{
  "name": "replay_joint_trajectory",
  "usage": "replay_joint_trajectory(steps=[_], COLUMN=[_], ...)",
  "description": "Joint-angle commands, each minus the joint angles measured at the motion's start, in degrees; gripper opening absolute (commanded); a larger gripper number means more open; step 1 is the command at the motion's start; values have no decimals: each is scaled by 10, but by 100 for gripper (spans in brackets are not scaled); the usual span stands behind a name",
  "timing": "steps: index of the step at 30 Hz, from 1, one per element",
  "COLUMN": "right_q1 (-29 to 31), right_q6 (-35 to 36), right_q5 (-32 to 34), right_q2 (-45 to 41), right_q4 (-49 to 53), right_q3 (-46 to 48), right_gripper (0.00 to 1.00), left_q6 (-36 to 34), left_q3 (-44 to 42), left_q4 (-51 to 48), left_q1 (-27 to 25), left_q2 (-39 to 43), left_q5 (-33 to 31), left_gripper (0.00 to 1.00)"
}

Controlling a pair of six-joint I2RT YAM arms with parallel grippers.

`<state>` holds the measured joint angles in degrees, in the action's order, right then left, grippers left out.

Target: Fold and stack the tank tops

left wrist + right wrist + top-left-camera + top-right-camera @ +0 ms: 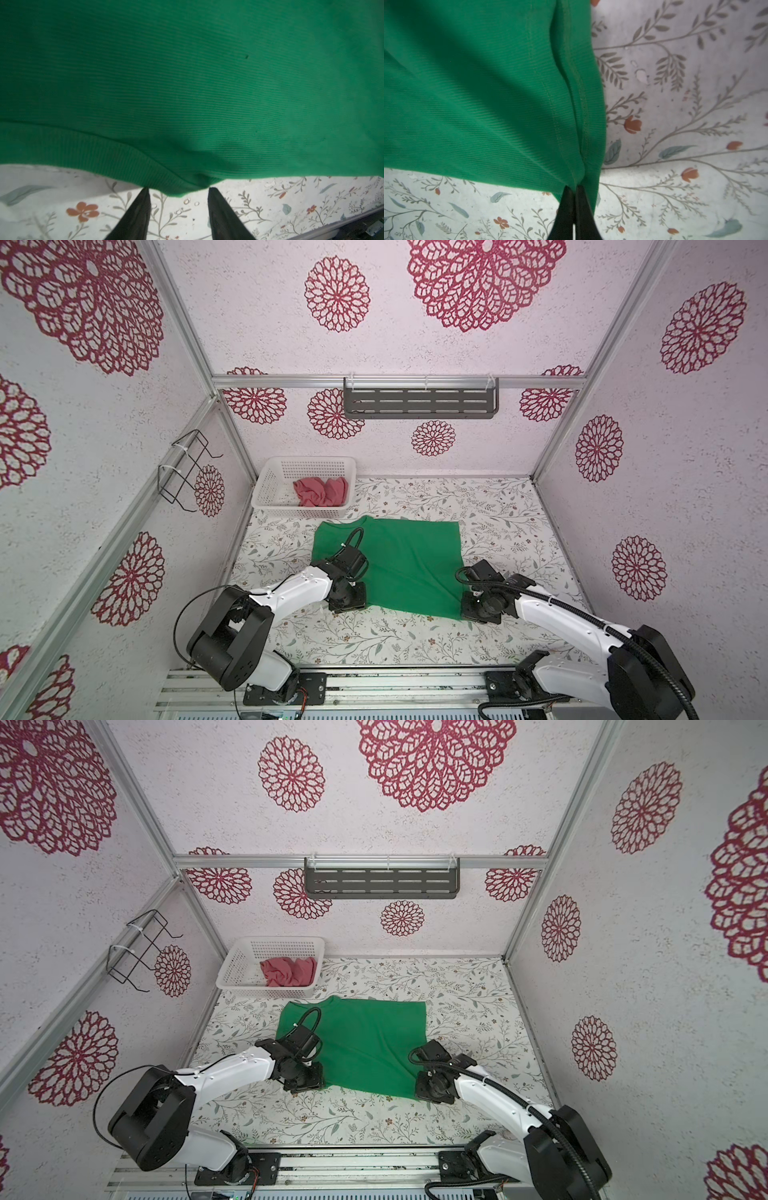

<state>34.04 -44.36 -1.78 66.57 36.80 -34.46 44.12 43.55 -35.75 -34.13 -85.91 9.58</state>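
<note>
My right gripper [574, 188] is pinched tight on the near right corner of the green tank top [477, 104], where the stitched hem meets the near edge, and ridges of cloth fan out from the pinch. My left gripper [178, 190] stands partly open, its tips astride the near left corner, the ribbed edge lying between them but not clamped. From both sets of fingers the top spreads away toward the back wall, flat on the table [415, 639], its long axis running across from one arm to the other, so I judge the coming fold carries this near edge over to the far one. Each arm is nearest its own corner, and both reach forward low with wrists bent down. The red tank top [320, 491] lies crumpled in the basket [266, 485], well beyond
</note>
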Motion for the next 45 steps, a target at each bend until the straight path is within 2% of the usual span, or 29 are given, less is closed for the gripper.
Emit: replay_joint_trajectory(steps=[1, 6, 8, 12, 15, 18, 21, 23, 25, 30, 34, 38, 45], right_q1=[0, -2, -2, -1, 0, 0, -2, -1, -1, -1, -1, -1, 12], right_q6=[-25, -40, -50, -69, -72, -67, -70, -73, -77, -60, -7, 13, 32], right_q5=[31, 46, 47, 30, 25, 17, 6, 0, -9, -18, 18, 38, 80], right_q2=[-22, -32, -32, -32, -38, -55, -80, -95, -109, -125, -69, 1, 118], right_q4=[26, 54, 60, 41, 38, 49, 60, 71, 75, 54, 59, 25, -9], right_q3=[4, 10, 23, 55, 57, 50, 38, 33, 33, 12, -44, -75, -113], right_gripper=[0, 0, 0, 0, 19, 31, 34, 33, 33, 31, 28, 28, 39], left_q6=[25, -4, -28, -73, -94, -95, -83, -74, -65, -47, -27, -22, -27], left_q3=[-7, 0, 10, 27, 43, 51, 53, 52, 48, 23, 6, 5, -12], left_q4=[34, -18, -56, -117, -154, -161, -147, -145, -147, -147, -117, -95, -71], left_q1=[-8, -9, -5, 27, 43, 43, 33, 27, 25, 24, 15, 4, 2], left_q2=[-10, -1, 1, 11, 16, 19, 33, 48, 65, 95, 97, 78, 47], left_q5=[15, -3, -23, -51, -71, -68, -46, -38, -35, -35, -28, -27, -25], left_gripper=[37, 7, 0, 0, 0, 0, 26, 37, 43, 46, 46, 46, 46])
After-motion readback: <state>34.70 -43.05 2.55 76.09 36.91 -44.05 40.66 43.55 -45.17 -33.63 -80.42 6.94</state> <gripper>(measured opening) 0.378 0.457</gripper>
